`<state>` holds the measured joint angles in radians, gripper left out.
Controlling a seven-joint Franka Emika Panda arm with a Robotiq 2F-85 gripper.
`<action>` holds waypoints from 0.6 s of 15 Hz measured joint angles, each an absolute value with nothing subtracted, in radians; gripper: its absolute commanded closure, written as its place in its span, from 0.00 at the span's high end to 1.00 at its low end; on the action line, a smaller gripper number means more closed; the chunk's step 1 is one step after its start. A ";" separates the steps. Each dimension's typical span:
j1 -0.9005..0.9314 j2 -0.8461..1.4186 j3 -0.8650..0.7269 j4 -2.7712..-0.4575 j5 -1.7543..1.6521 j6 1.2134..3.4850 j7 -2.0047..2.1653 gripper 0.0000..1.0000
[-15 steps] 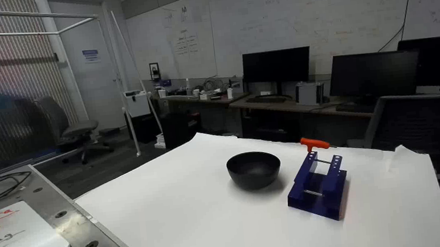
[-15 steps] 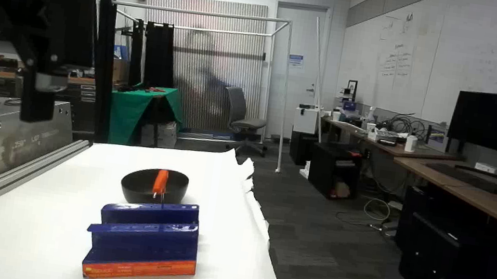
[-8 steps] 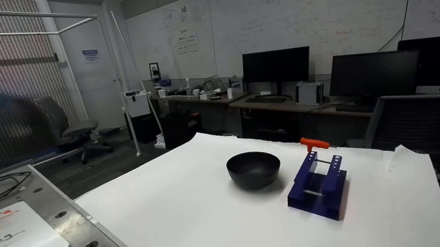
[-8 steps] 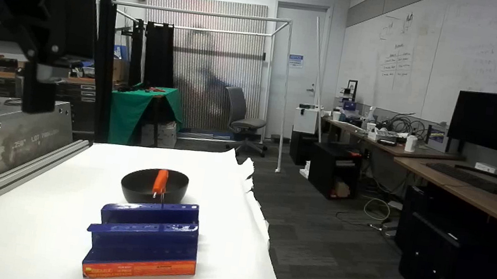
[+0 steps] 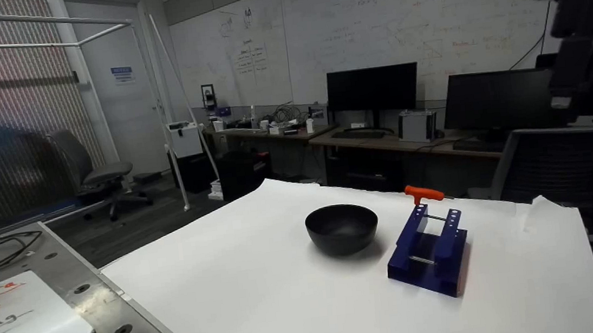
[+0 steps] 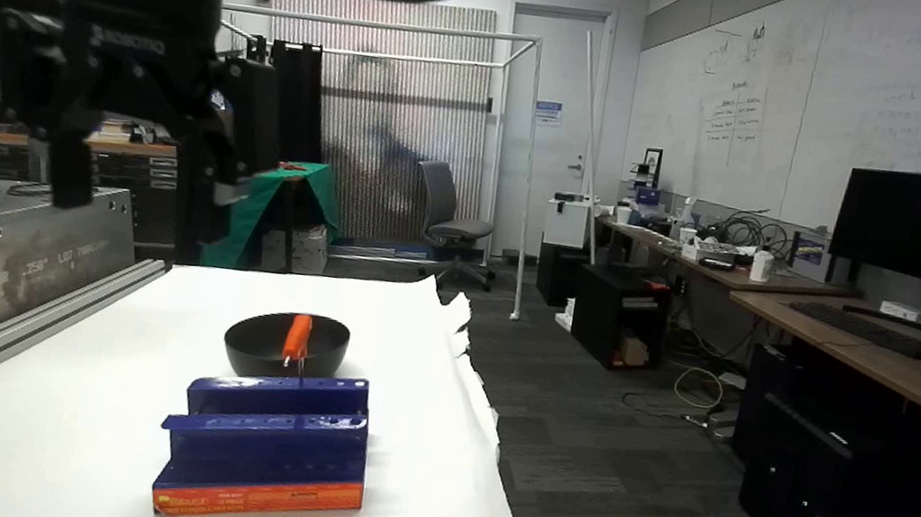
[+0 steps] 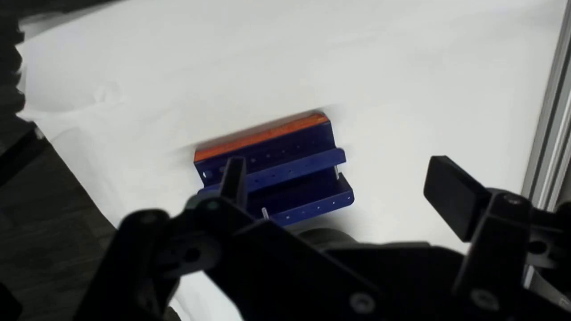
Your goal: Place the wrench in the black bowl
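Observation:
The orange-red wrench (image 5: 424,193) stands with its T-shaped handle up in the end of the dark blue rack (image 5: 448,244); it also shows in an exterior view (image 6: 297,338). It is hidden in the wrist view. The black bowl (image 5: 342,230) sits upright beside the rack, and I see no object in it. It shows in an exterior view (image 6: 245,345), and part of its rim shows in the wrist view (image 7: 325,235). My gripper (image 6: 134,208) is open and empty, high above the table. In the wrist view my gripper (image 7: 339,183) has its fingers wide apart over the rack.
White paper (image 5: 243,286) covers the table under the bowl and rack. A metal plate (image 5: 122,330) with a rail borders one side. A dark chair (image 5: 564,173) stands beyond the table, with desks and monitors (image 5: 373,88) behind.
The arm has moved right in an exterior view and has come into sight at the upper right in an exterior view. The gripper stays open. Wrench, rack and bowl have not moved.

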<state>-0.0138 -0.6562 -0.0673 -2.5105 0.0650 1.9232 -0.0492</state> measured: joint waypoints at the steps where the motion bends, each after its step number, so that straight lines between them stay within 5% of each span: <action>1: -0.014 -0.605 -0.068 -2.502 0.065 1.985 -0.055 1.00; 9: -0.015 -0.159 -0.082 -2.342 0.070 2.238 -0.073 1.00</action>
